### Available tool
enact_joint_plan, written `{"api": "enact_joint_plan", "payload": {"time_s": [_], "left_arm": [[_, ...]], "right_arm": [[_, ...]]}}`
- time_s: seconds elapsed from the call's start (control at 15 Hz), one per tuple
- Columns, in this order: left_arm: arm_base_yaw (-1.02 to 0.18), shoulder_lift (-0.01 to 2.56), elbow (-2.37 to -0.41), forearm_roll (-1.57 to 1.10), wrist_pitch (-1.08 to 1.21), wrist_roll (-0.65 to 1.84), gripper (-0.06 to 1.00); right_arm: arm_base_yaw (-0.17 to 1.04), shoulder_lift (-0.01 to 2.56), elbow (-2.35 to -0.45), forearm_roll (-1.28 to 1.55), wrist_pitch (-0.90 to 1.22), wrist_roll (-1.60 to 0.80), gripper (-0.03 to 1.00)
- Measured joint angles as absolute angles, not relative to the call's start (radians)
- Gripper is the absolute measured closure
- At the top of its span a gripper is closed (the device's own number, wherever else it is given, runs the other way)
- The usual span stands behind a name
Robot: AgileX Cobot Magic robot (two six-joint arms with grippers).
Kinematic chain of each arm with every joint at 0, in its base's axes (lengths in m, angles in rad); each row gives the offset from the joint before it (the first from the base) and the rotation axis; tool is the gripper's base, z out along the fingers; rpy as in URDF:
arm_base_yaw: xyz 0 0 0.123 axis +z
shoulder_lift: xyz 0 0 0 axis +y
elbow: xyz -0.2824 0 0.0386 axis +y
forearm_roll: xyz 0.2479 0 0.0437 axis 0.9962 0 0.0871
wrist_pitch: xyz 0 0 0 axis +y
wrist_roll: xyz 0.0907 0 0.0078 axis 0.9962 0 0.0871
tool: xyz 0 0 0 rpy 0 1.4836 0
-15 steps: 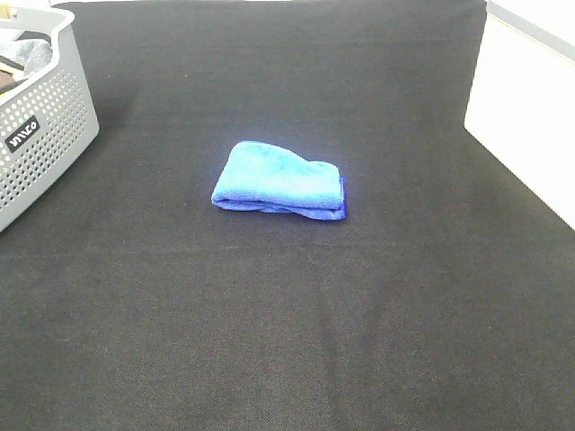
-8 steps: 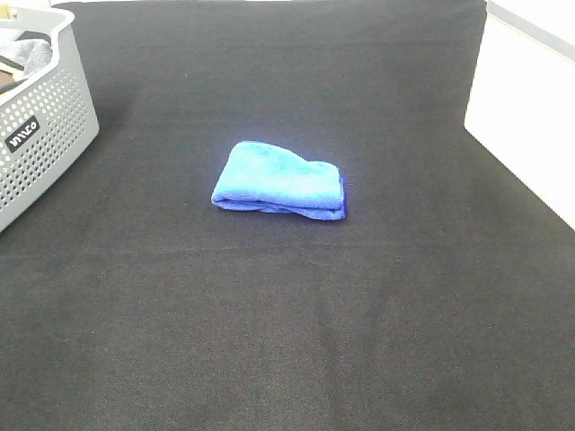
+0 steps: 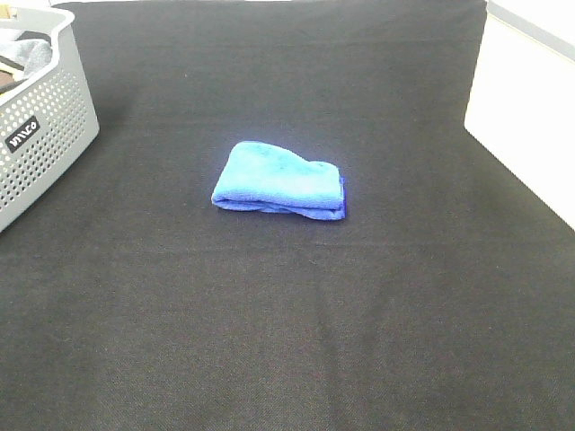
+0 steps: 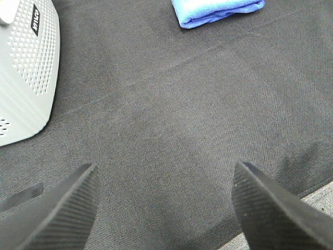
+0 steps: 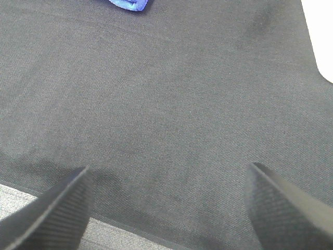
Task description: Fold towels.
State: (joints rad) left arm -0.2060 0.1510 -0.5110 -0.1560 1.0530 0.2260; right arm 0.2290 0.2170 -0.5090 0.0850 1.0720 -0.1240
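Lying near the middle of the exterior high frame, a little above centre, blue microfibre towel (image 3: 279, 181) already doubled into a compact bundle on the black table cloth (image 3: 287, 341), layered edges showing along its lower side. Sitting at the upper left of that frame, perforated grey basket (image 3: 40, 135) with some grey cloth inside, well apart from the towel. Showing only at the top edge of each wrist picture, the towel again, far from both tools. Left gripper (image 4: 164, 205) spread wide and holding nothing, its ribbed fingers (image 4: 62, 213) hanging over bare black cloth near the table's front edge; right gripper (image 5: 166, 208) likewise spread wide and empty, fingers (image 5: 52, 213) over the same edge. Neither arm visible in the exterior high frame. Judging by the tidy bundle and the withdrawn tools, folding of this towel looks finished or nearly so. Next move, if any, probably calls for reaching forward to the bundle, squaring its loose lower layers, or fetching another piece from the basket.
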Motion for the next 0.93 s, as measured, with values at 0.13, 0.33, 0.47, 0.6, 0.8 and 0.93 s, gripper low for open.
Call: {"api": "enact_joint_plan", "payload": {"time_s": [0.13, 0.33, 0.47, 0.6, 0.8, 0.93], "left_arm": [[-0.206, 0.151, -0.511, -0.155, 1.053, 0.225, 0.25], [-0.206, 0.151, -0.51, -0.122, 1.053, 0.175, 0.25], [-0.206, 0.151, -0.51, -0.11, 1.053, 0.16, 0.25], [-0.206, 0.151, -0.51, -0.11, 1.053, 0.157, 0.25], [-0.206, 0.151, -0.51, -0.108, 1.053, 0.157, 0.25], [-0.206, 0.151, -0.51, -0.107, 1.053, 0.157, 0.25]], "right_arm": [[0.229, 0.217, -0.509, 0.09, 1.072, -0.124, 0.21], [0.229, 0.217, -0.509, 0.09, 1.072, -0.124, 0.21], [0.229, 0.217, -0.509, 0.09, 1.072, -0.124, 0.21], [0.229, 0.217, -0.509, 0.09, 1.072, -0.124, 0.21], [0.229, 0.217, -0.509, 0.09, 1.072, -0.124, 0.21], [0.229, 0.217, -0.509, 0.09, 1.072, -0.124, 0.21]]}}
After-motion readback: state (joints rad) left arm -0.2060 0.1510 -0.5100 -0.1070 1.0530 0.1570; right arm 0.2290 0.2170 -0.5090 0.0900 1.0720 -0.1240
